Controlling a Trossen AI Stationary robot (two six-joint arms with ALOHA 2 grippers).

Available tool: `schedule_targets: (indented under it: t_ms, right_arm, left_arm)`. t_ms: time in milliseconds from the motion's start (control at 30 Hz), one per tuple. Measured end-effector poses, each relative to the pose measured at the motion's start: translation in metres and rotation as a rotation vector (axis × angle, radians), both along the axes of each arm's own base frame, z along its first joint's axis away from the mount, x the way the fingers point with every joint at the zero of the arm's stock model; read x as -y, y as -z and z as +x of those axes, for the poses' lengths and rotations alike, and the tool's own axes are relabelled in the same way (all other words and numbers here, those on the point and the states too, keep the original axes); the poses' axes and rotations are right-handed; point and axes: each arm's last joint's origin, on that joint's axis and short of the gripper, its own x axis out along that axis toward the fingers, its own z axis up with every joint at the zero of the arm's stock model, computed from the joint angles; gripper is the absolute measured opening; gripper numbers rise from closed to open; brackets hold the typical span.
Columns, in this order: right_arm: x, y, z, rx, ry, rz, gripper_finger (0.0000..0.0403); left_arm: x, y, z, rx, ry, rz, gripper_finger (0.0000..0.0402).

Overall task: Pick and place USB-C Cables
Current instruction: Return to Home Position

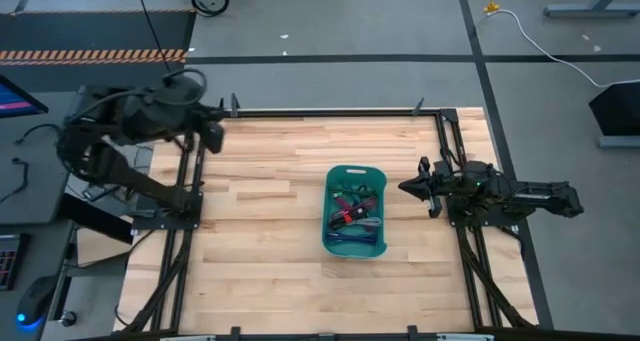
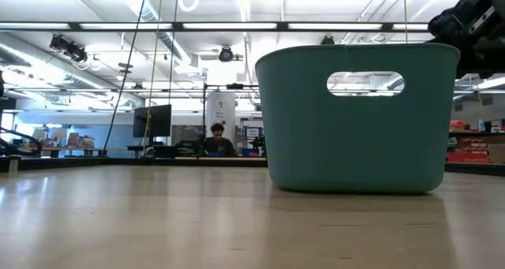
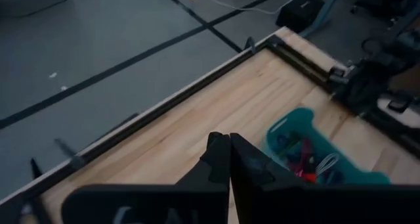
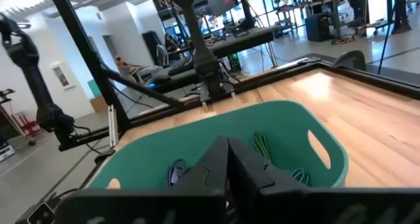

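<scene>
A teal plastic basket [image 1: 354, 211] stands on the wooden table right of centre; it fills the low view as the basket [image 2: 359, 115] with a handle slot. Inside it lie several coiled USB-C cables [image 1: 354, 213], red, green, purple and grey; they also show in the left wrist view as the cables [image 3: 307, 163] and in the right wrist view as the cables [image 4: 262, 145]. My left gripper [image 1: 215, 131] is shut, raised near the table's far left corner. My right gripper [image 1: 405, 188] is shut, just right of the basket and above the table.
A black metal frame [image 1: 330, 111] runs round the table's edges. Bare wood lies left and near of the basket. A long white cable [image 1: 545, 46] lies on the floor beyond the table. A person sits at a desk far back in the low view [image 2: 217, 139].
</scene>
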Motion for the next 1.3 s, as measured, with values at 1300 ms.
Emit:
schedule_targets:
  t_ms: [1300]
  right_arm:
    - [0.0, -0.002, 0.001, 0.015, -0.001, -0.002, 0.0029]
  left_arm:
    - [0.009, 0.299, -0.079, 0.541, 0.509, 0.211, 0.0003]
